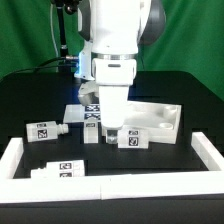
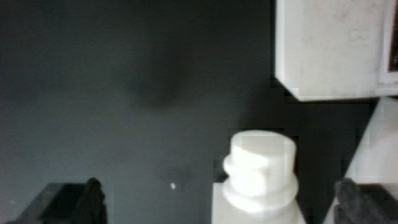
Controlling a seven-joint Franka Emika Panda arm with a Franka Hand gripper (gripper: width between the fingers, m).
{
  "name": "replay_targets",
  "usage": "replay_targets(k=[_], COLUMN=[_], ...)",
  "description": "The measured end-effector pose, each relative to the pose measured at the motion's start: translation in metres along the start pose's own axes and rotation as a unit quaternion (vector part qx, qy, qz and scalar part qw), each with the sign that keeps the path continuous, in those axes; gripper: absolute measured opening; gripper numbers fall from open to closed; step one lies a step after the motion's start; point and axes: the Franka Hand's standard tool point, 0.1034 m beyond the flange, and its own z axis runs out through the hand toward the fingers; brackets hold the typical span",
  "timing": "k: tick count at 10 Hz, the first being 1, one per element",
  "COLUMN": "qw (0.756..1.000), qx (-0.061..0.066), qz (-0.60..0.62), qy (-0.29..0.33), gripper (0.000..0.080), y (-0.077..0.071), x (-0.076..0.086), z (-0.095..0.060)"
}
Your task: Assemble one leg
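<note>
Exterior view first: the white arm comes straight down the middle and the pincer [image 1: 108, 124] sits low over the black tabletop [image 1: 30, 100], right in a little cluster of white parts. There's a tagged peg [image 1: 92, 133] touching or nearly touching it on the exterior view's left, and another tagged piece [image 1: 135, 138] just beside it on the exterior view's right. The second one lies in front of the big white panel [image 1: 158, 115] with the raised rim. A third peg [image 1: 42, 130] lies well off to the exterior view's left and a fourth [image 1: 62, 170] is down by the white border rail [image 1: 120, 186] at the front. The marker board [image 1: 84, 108] peeks out behind the arm. From here I honestly can't tell which piece the tips are lined up on. Wrist view clears it up: the leg [image 2: 260, 172] sits on the dark tabletop between the two dark fingers [image 2: 71, 200], closer to the far one, with a visible gap on each side. So the pincer is spread wide and grasping nothing, with no contact that I can see. A corner of the panel is in shot too, near the leg but not touching it.
</note>
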Motion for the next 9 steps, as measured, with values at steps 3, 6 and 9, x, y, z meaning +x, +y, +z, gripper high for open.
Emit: replay_targets(k=[3, 6, 9], qw=[1.000, 1.000, 1.000], qx=[0.004, 0.005, 0.005], qz=[0.004, 0.003, 0.011], qy=[0.002, 0.002, 0.005], gripper=[0.0650, 0.0650, 0.0650], y=[-0.003, -0.004, -0.006], x=[0.011, 0.016, 0.031], z=[0.004, 0.006, 0.010])
